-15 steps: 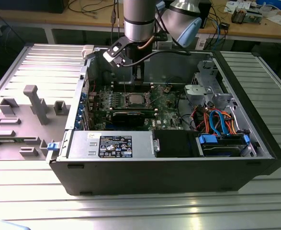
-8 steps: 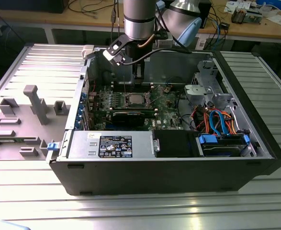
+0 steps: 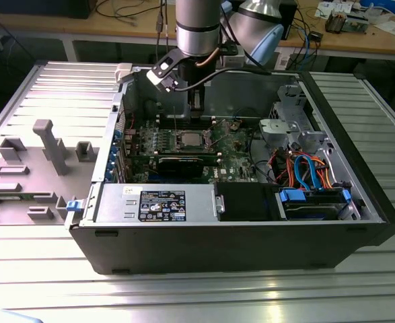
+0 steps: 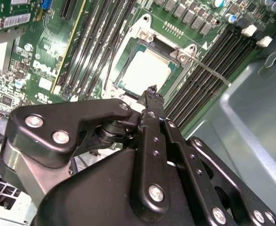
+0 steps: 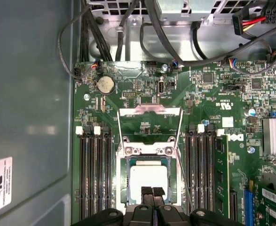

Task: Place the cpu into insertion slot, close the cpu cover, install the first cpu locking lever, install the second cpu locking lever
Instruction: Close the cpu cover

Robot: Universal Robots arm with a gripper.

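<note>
The cpu (image 5: pixel 148 176) is seen seated in the insertion slot (image 5: pixel 126 175). The end effector (image 5: pixel 152 191), pinched closed and empty, is poised at its near edge, with the open cpu cover (image 5: pixel 149 110) raised directly beyond.

Ribbed aluminium table (image 3: pixel 184 296) carries the open computer case (image 3: pixel 237 249) lying on its side mid-table, plus a grey fixture tray (image 3: pixel 49 145) with upright posts just beside it on the exterior view's left, both directly on the ribs.
</note>
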